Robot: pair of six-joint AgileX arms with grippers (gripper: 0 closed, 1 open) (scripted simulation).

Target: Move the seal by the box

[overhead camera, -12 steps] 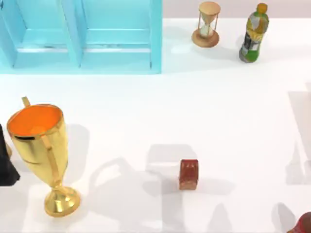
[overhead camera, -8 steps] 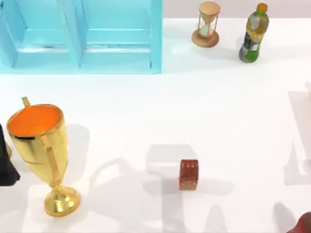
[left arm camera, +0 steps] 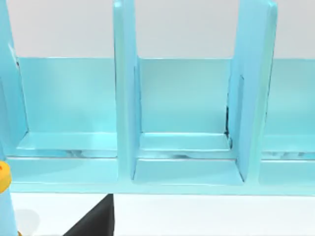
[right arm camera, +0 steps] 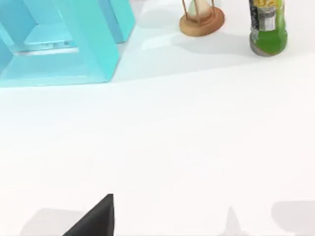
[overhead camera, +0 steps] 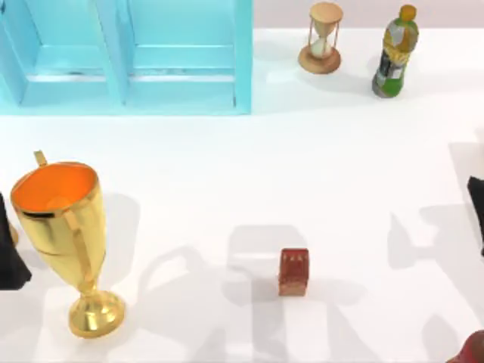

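The seal [overhead camera: 293, 271], a small glossy reddish-brown block, stands upright on the white table, front of centre. The box [overhead camera: 242, 60], a pale blue open case with dividers, stands at the back left; the left wrist view looks into its compartments [left arm camera: 184, 142] and the right wrist view shows its corner [right arm camera: 74, 49]. A dark part of my right arm [overhead camera: 476, 208] pokes in at the right edge, well to the right of the seal. My left arm [overhead camera: 9, 261] sits dark at the left edge, behind the trophy. Nothing touches the seal.
A tall gold trophy [overhead camera: 64, 234] with an orange inside stands front left. A wooden hourglass [overhead camera: 324, 39] and a green bottle [overhead camera: 394, 53] stand at the back right. A red object [overhead camera: 473, 352] peeks in at the front right corner.
The right arm's dark tip has come into sight at the right edge, and its shadows have slid leftward toward the seal. The seal and the left arm have not moved.
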